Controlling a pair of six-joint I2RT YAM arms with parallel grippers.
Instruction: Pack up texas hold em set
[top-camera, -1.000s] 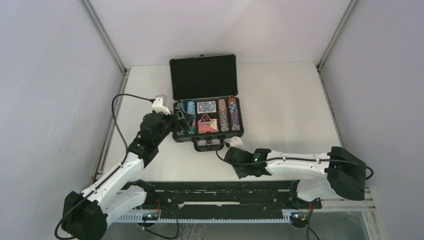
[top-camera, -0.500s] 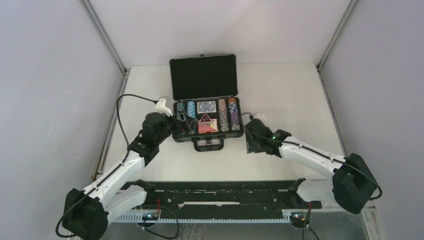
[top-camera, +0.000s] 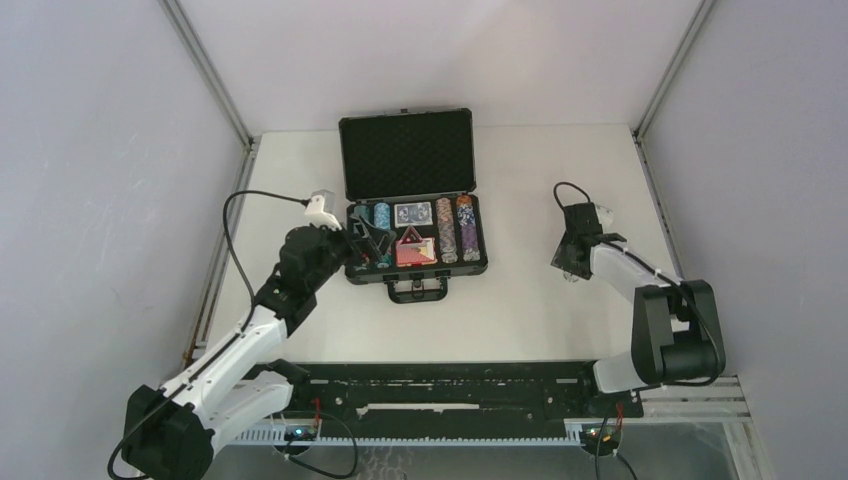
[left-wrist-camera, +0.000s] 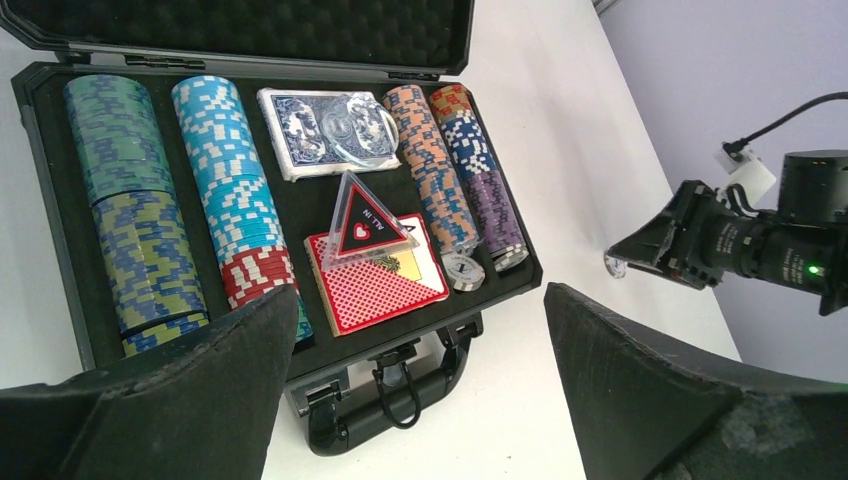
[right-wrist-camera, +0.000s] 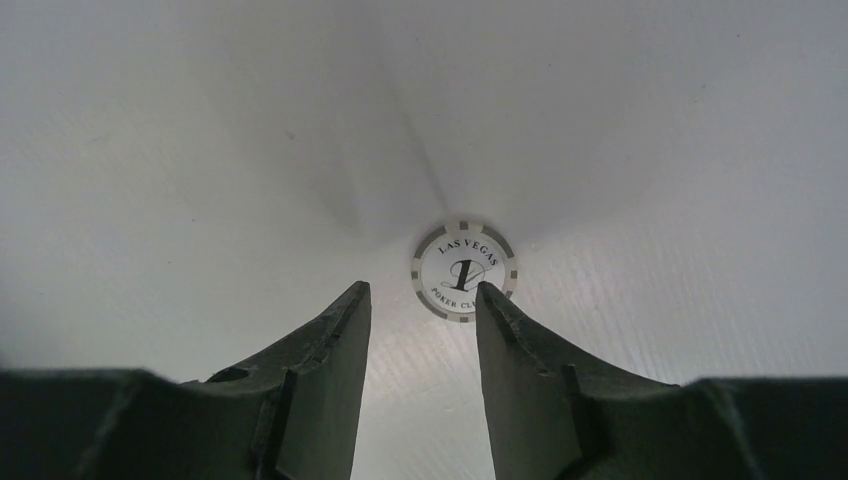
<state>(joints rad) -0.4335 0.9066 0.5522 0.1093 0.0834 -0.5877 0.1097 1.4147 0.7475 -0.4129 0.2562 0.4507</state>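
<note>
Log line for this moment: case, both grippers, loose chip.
case: open | left gripper: open, over case's left end | right gripper: open, empty | white chip: flat on table, just ahead of right gripper

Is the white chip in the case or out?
Out: the white chip lies flat on the table just ahead of the right gripper, apart from the briefcase.

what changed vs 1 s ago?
Right hand swung from in front of the case handle out to the right side of the table. It is open, fingertips just short of a loose white chip lying flat there. Nothing was gripped or released. Left hand stayed open at the case's left edge. The case is still open, with its contents unmoved.
</note>
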